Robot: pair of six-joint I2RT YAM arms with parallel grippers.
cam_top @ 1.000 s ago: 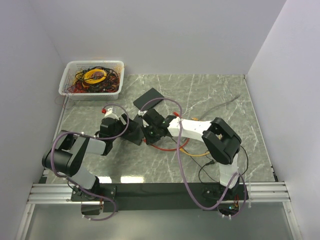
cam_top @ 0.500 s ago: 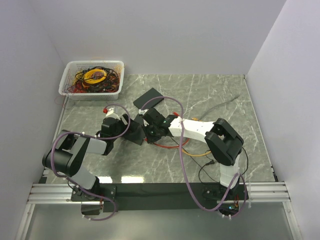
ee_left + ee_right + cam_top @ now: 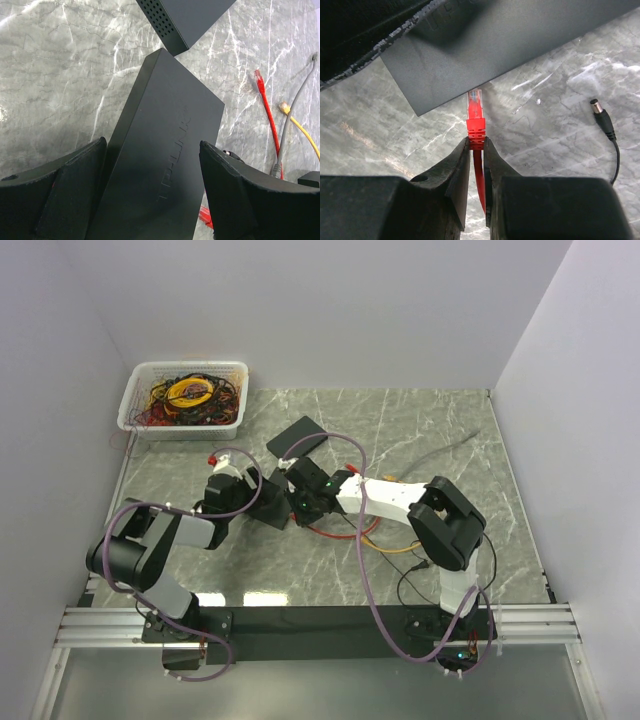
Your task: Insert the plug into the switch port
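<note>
The black TP-LINK switch (image 3: 170,115) lies on the marble table between my left gripper's (image 3: 152,145) fingers, which press on its two long sides. In the top view the left gripper (image 3: 243,496) holds the switch (image 3: 274,507) left of centre. My right gripper (image 3: 476,142) is shut on the red plug (image 3: 475,122) at its ribbed boot. The plug's clear tip touches the switch's (image 3: 510,45) near edge. The port itself is hidden from view. In the top view the right gripper (image 3: 305,498) is right beside the switch.
A second black vented box (image 3: 297,437) lies just behind the switch. Loose red (image 3: 258,77), yellow (image 3: 284,106) and grey (image 3: 295,100) cables lie to the right. A black barrel plug (image 3: 601,117) lies nearby. A white basket (image 3: 133,400) of cables stands at the back left.
My right gripper has barely moved, still shut on the red plug at the switch's edge. The left gripper and the switch have barely shifted.
</note>
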